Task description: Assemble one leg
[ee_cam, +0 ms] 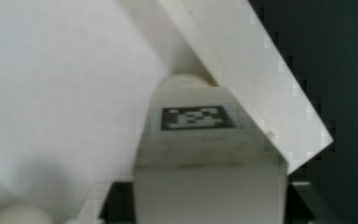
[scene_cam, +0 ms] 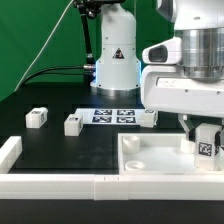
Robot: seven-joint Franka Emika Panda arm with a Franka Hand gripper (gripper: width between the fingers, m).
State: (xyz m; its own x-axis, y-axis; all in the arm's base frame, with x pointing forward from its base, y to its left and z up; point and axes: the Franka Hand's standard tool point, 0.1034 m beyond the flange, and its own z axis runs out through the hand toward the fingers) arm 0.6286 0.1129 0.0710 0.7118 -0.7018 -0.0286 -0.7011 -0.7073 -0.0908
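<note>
My tool (scene_cam: 207, 140) is clamped on the leg (scene_cam: 207, 143), holding it upright just over the tray piece (scene_cam: 150, 160) at its corner on the exterior view's right. I reckon I'm mid-insertion; next I need to line it w/ the socket & press or twist in.

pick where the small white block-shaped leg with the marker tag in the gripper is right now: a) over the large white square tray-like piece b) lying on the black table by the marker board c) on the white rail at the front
a: the gripper holds the small white tagged leg over the large white square tray-like piece.
</note>
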